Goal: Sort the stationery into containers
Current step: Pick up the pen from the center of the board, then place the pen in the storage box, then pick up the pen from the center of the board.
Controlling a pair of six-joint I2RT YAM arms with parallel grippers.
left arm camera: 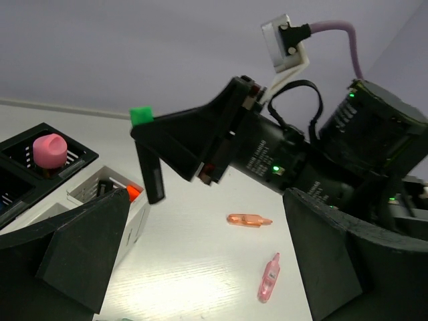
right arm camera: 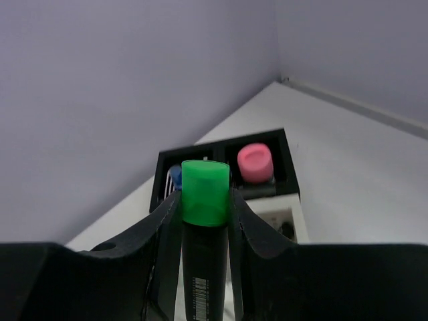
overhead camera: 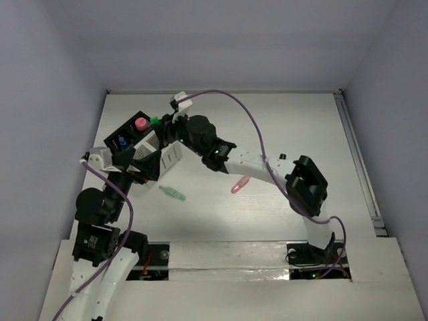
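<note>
Green-capped marker (right arm camera: 205, 190) sits clamped in our right hand (right arm camera: 204, 204) near the black box (right arm camera: 200, 150). Our left hand (left arm camera: 207, 257) stands wide apart.

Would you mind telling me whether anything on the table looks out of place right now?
Yes: three pens lie loose on the table instead of in the boxes: a mint green one, a pink one and a translucent orange one. Nothing looks spilled or damaged.
</note>
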